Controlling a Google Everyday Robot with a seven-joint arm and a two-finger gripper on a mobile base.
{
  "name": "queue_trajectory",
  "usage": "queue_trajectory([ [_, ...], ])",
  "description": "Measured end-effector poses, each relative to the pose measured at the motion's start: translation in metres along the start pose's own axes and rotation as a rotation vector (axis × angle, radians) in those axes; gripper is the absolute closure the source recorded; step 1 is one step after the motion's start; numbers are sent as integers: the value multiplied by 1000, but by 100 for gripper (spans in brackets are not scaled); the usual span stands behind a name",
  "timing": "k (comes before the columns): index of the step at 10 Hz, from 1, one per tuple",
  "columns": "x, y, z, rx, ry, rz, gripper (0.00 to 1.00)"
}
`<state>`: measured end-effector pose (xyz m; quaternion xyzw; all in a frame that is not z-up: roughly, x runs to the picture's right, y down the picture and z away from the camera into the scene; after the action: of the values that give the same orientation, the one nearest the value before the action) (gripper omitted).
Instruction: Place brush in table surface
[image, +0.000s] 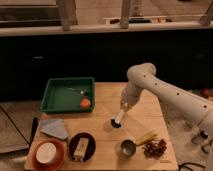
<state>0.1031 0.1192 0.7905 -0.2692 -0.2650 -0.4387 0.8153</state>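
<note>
While the jaws are clamping the brush (118, 118) over the bench (150, 116), a tilted release is probably risking it rolling away.

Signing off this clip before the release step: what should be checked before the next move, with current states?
1. Brush at the gripper, mid-table: ok.
2. Brush head over bare table surface, outside the green tray: ok.
3. Brush head resting on the wood: cannot tell.
4. Metal cup and dark bowl apart from the brush: ok.
5. Gripper's hold on the brush: cannot tell.
</note>
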Motion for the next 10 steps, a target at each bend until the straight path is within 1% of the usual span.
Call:
queue_trajectory([
  [2,-5,-7,20,-38,4,-10,97],
  [4,-7,-13,39,-65,10,-7,97],
  [6,-2,-13,61,-87,13,12,97],
  [7,1,-11,73,-91,12,26,97],
  [8,7,-9,83,-87,11,46,97],
  [9,11,-7,87,-83,8,59,96],
  [10,14,-5,92,-80,4,71,90],
])
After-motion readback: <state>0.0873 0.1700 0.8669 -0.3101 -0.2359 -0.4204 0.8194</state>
